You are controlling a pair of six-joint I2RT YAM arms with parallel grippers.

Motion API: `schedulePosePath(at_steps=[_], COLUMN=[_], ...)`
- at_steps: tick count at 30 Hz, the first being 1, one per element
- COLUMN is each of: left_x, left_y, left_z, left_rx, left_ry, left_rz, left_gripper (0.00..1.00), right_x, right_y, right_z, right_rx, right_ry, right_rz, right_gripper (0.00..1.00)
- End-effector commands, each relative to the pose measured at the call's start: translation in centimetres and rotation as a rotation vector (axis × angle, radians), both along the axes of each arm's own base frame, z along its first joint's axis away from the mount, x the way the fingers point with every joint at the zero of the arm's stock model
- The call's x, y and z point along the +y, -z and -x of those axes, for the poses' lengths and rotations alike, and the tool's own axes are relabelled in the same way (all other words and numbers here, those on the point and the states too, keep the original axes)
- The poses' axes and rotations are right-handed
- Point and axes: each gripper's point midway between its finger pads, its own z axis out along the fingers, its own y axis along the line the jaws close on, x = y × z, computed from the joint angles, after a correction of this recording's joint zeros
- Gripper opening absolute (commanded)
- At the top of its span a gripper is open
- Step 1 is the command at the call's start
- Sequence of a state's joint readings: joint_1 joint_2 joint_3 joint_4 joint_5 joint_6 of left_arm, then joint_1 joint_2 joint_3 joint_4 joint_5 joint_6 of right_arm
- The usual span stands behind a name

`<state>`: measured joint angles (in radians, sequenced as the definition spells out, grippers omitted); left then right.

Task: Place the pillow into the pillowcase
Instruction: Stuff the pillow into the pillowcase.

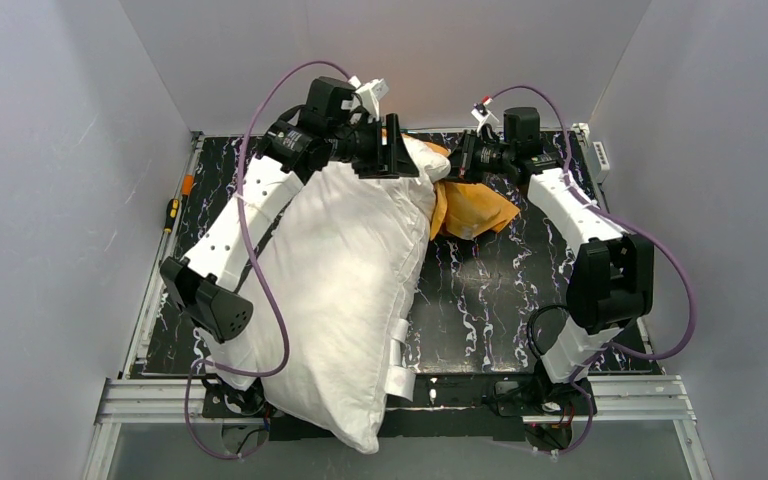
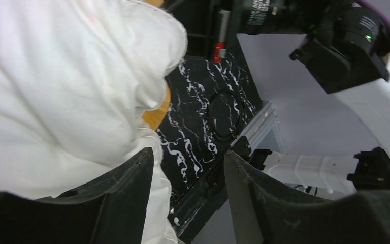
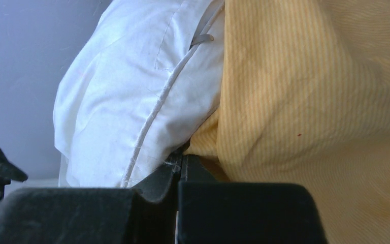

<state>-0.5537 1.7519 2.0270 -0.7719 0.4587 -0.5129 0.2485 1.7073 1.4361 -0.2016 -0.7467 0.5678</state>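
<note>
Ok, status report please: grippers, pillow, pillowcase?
Left gripper open beside pillow. Right gripper shut at pillowcase edge. Pillow mostly outside pillowcase. No obstruction seen.

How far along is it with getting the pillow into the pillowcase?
Early stage. Done: only the far corner of the pillow meets the orange pillowcase; nearly all of it lies bare across the table. In hand: the right gripper is shut, apparently pinching the pillowcase edge beside that corner, while the left gripper is open next to the pillow, holding nothing. Left: working the whole pillow inside.
</note>
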Motion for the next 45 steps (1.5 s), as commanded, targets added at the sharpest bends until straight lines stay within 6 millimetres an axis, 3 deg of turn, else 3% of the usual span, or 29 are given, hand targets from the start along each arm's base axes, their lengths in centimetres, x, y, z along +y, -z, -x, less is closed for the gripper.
schedulePosePath(at_steps=[1,3,7,10,14,17,23,28,34,36,38,41,43,45], left_x=[-3.5,-4.3,-3.9,-2.8,-0.1,0.8,-2.0,-5.0,-6.8,-7.3,-8.2,-9.0,-9.0,-8.6], left_y=[-3.2,-1.8,1.5,5.7,12.6,16.0,19.3,20.4,22.4,22.5,22.0,20.8,19.2,15.9], left_z=[2.7,1.4,-3.7,-6.8,-8.6,-9.1,-9.5,-10.3,-11.6,-11.9,-12.1,-11.8,-11.5,-10.6], left_rx=[-0.036,-0.005,-0.069,-0.090,0.072,0.161,0.272,0.283,0.314,0.327,0.338,0.330,0.301,0.241], left_ry=[0.115,0.077,-0.103,-0.188,-0.271,-0.294,-0.234,-0.232,-0.310,-0.330,-0.327,-0.288,-0.255,-0.221], left_rz=[0.109,0.097,-0.001,-0.142,-0.291,-0.329,-0.294,-0.263,-0.253,-0.226,-0.181,-0.120,-0.072,-0.023], left_gripper=[0.49,0.46,0.39,0.29,0.14,0.10,0.09,0.08,0.07,0.07,0.10,0.14,0.20,0.26], right_x=[1.9,1.9,1.6,1.2,-0.3,-1.6,-1.2,-0.2,3.8,5.0,6.0,6.4,5.6,3.9], right_y=[-3.9,-4.0,-3.8,-4.4,-7.1,-9.9,-15.1,-16.7,-18.9,-18.5,-16.8,-11.5,-7.2,-4.0], right_z=[0.7,0.8,1.3,1.7,1.6,1.8,3.0,4.6,8.9,10.7,12.7,14.5,14.1,12.1], right_rx=[-0.077,-0.075,-0.075,-0.088,-0.144,-0.195,-0.284,-0.303,-0.284,-0.249,-0.163,-0.045,0.059,0.148], right_ry=[-0.107,-0.110,-0.113,-0.094,-0.039,-0.009,-0.067,-0.186,-0.420,-0.486,-0.561,-0.586,-0.512,-0.414], right_rz=[-0.094,-0.095,-0.075,-0.055,-0.065,-0.105,-0.243,-0.297,-0.408,-0.418,-0.405,-0.341,-0.260,-0.198], right_gripper=[0.01,0.01,0.01,0.01,0.01,0.01,0.01,0.01,0.01,0.01,0.01,0.01,0.01,0.01])
